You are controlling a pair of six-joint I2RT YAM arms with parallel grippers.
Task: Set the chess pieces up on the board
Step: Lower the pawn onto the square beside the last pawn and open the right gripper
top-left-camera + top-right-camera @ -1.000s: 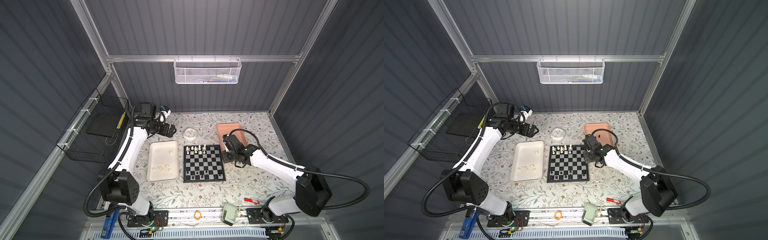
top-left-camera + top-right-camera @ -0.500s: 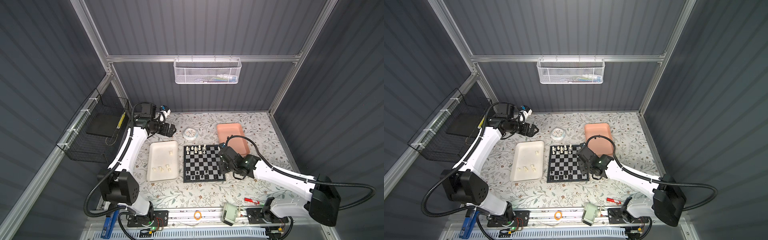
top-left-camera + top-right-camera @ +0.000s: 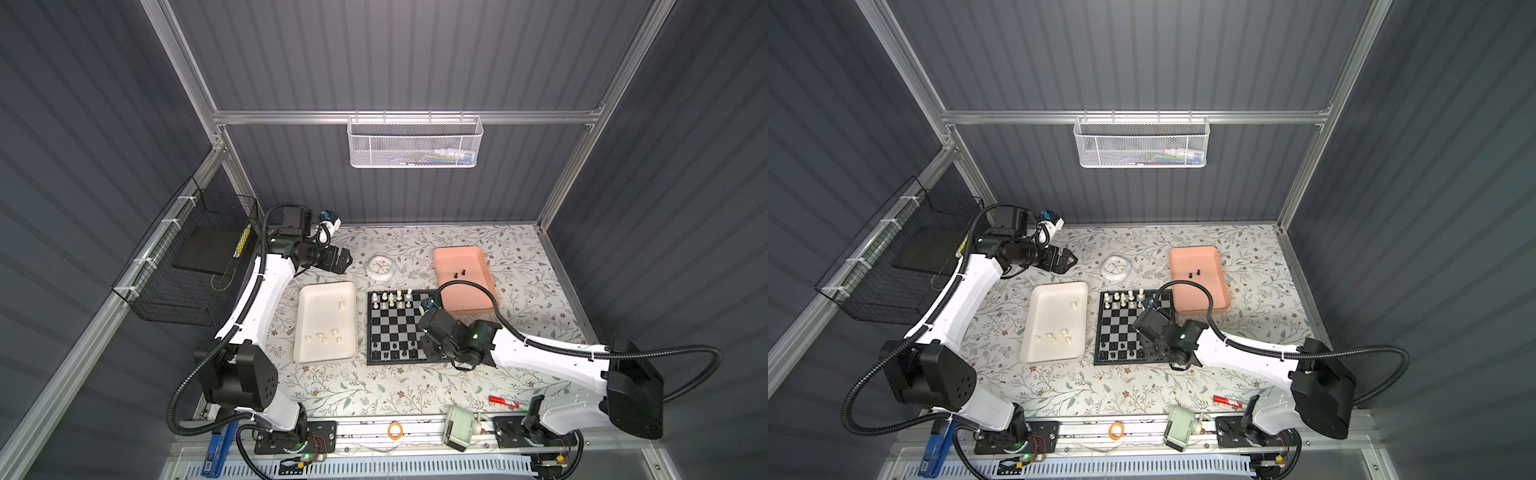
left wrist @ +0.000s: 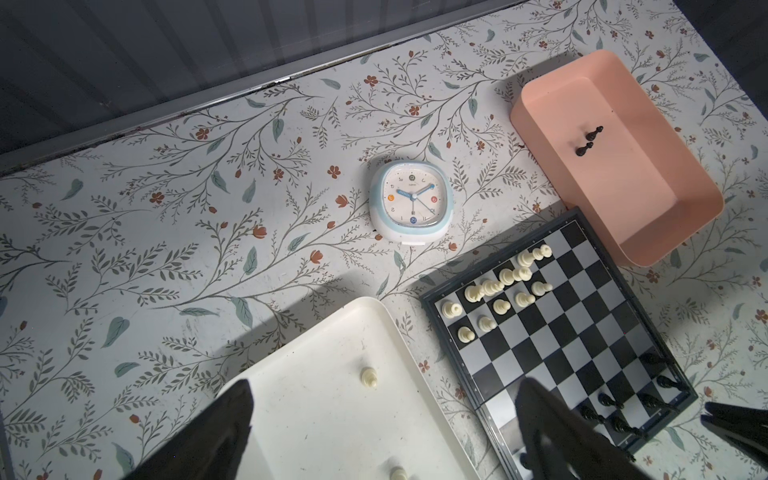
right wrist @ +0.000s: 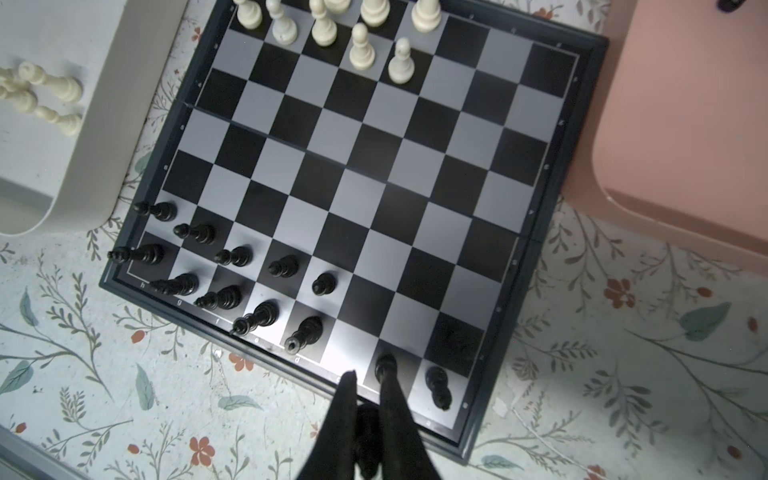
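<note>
At centre of both top views: small square chessboard with black and silvery-grey checks (image 3: pixel 395 328) (image 3: pixel 1121 328), flat on the floral tabletop. Cream-white plastic chessmen (image 3: pixel 390 299) on its far rows, black plastic chessmen (image 3: pixel 395 345) on its near rows.

Left of the board: white rectangular tray (image 3: pixel 326 286) with loose cream pieces. Upper right of the board: pink rectangular tray (image 3: pixel 457 250) with two black pieces (image 3: pixel 459 273). Behind the board: small round-cornered white and pale-blue clock (image 3: pixel 380 266), its brand line too small to read.

Along the board's near border in the right wrist view, printed file letters (image 5: pixel 179 302): "h", "g", "f", "e", "d".

Left gripper (image 4: pixel 386 386) spread wide, holding nothing, raised at mid-left near the clock.

Right gripper (image 5: pixel 368 376) over the board's near right corner, almost closed. One black piece (image 5: pixel 385 365) at a fingertip. Dark shape in the narrow gap; held piece or not, cannot tell.
</note>
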